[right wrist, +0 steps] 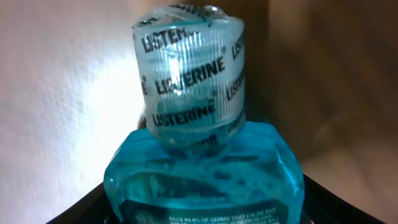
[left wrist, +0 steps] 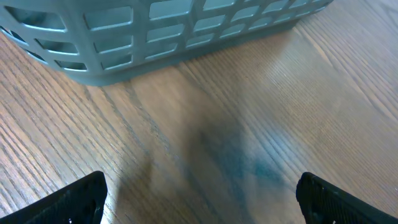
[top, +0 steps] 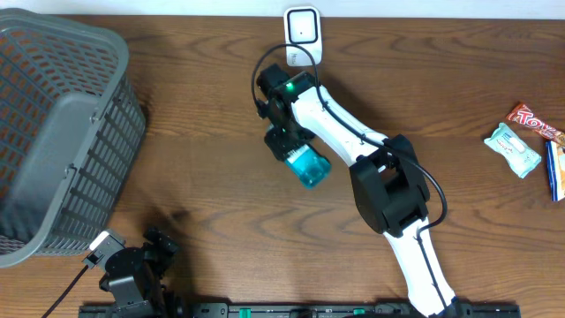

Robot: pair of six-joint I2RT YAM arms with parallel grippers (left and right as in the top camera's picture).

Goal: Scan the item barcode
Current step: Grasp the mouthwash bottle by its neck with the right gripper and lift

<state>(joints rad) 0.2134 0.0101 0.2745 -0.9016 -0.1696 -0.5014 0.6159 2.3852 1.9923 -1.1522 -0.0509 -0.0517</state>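
Gripping the Listerine bottle (top: 310, 166) below the scanner (top: 302, 26) at upper centre, the right end effector (top: 288, 143) appears mid-presentation and likely will next let go of the bottle, leaving it on the table.

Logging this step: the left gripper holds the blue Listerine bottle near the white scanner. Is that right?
No: the right gripper holds the blue Listerine bottle near the white scanner. The right wrist view shows it between its fingers; the left gripper is open and empty.
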